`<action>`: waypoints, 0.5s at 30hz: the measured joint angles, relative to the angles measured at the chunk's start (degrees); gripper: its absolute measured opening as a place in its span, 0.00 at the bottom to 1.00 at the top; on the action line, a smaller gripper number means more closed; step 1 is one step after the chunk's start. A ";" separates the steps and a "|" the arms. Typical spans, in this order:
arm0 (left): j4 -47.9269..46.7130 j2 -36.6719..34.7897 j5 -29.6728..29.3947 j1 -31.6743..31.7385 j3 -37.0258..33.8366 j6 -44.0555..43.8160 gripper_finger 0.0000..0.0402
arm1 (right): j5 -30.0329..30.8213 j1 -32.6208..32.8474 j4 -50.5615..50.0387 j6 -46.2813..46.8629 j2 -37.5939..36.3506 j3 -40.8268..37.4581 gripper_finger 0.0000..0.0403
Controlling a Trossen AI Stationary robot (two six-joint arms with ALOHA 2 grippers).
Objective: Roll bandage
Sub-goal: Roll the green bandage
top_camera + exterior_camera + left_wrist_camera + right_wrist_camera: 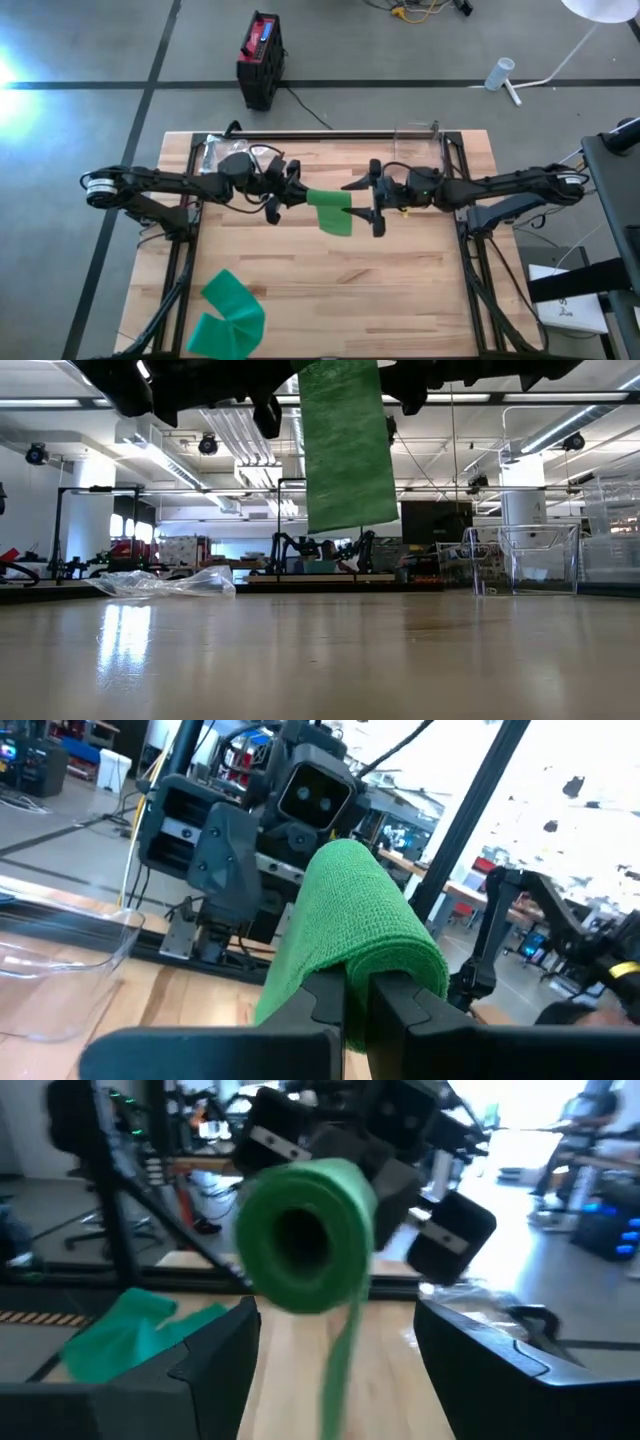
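One green bandage (330, 208), woven crepe with a fine ribbed texture, partly wound into a hollow roll, its loose tail hanging flat above the wooden table (420, 290). We find the left gripper (290, 196) clenched on the roll's end. The right gripper (375, 197) faces it, fingers spread wide either side, released, gripping nothing.

Both arms reached in from opposite sides and met head-on above the middle of the table, wrists level. The left gripper (290, 195) was clamped shut, its fingers (330, 995) pressed close together. The right gripper (375, 200) faced it with its fingers (215, 1345) spread wide; they seemed to touch nothing, though the blurred wrist view left that uncertain.
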 joint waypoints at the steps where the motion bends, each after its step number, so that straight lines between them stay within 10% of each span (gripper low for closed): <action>1: 0.20 0.00 0.00 0.00 0.00 -0.66 0.01 | 1.34 -0.02 0.36 -0.82 0.41 0.00 0.62; 15: 3.35 1.25 -3.00 0.00 0.00 -6.78 0.01 | 3.99 -0.35 -3.67 -7.44 2.33 3.20 0.04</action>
